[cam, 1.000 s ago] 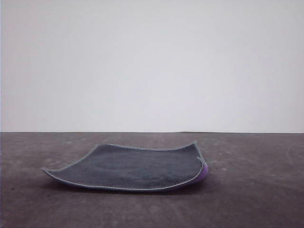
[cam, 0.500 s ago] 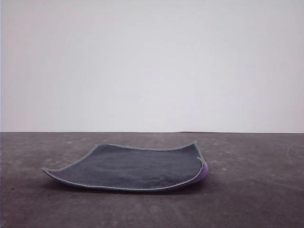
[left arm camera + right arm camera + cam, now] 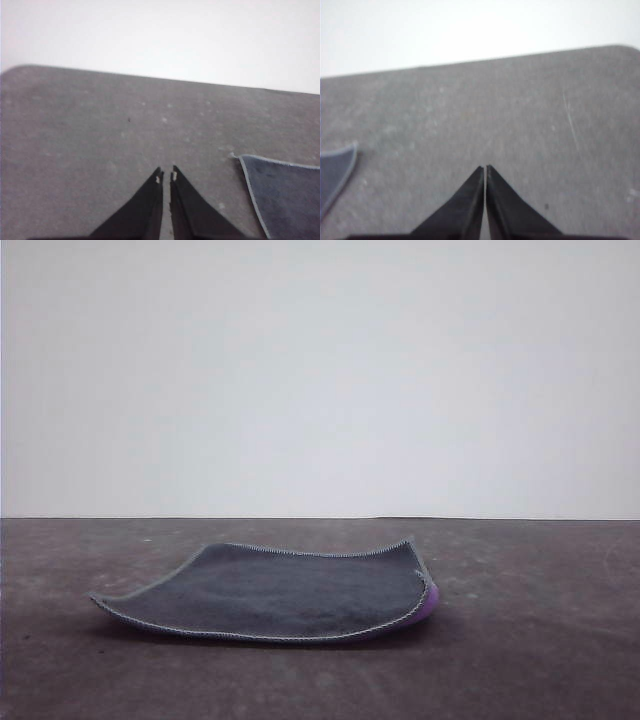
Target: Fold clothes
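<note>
Both end effectors hover clenched over bare worktop (image 3: 540,660), grasping nothing. The cloth (image 3: 290,595) lies flat, dark face up, long axis left to right, with purple showing at its right edge. From the left end effector (image 3: 166,176) its corner lies at about 2 o'clock, near; from the right end effector (image 3: 485,170), about 9 o'clock, farther off. No containers are present.

There is one cloth (image 3: 285,595), dark grey face up with a sliver of purple at its right corner, lying on one grey worktop (image 3: 520,660), and there are two black claws, the left claw (image 3: 166,176) and the right claw (image 3: 485,169), each with two fingers pressed together.
</note>
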You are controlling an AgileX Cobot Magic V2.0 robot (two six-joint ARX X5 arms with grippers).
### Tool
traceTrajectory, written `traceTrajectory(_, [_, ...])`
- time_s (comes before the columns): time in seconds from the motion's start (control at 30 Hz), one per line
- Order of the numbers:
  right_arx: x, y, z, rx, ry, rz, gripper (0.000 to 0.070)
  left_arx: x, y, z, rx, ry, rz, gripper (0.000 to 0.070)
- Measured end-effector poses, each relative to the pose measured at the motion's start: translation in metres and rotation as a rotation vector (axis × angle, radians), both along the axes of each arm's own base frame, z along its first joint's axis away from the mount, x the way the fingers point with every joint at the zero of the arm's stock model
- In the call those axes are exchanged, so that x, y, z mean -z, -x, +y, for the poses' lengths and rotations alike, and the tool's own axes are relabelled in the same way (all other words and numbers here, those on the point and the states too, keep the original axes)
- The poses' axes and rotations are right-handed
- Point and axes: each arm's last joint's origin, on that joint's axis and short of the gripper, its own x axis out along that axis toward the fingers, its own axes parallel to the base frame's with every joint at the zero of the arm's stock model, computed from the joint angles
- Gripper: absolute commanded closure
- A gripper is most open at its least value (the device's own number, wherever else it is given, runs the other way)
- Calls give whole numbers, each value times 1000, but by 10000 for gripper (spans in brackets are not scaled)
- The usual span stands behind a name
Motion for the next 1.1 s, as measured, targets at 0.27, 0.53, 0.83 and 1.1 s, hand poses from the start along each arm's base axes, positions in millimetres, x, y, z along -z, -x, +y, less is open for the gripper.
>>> traceTrajectory(0.27, [-58,-24,2,-46,-25,77,699,-49,-43,-8,88,30,159,690])
traceTrajectory(0.53, [-91,-92,13,-234,18,348,699,-86,-112,-20,228,16,286,690])
traceTrajectory(0.83, [-84,-156,33,-486,-15,486,699,-77,-161,-31,383,64,402,690])
traceTrajectory(1.1, [-43,-185,48,-554,-48,658,699,-35,-186,-35,460,119,574,690])
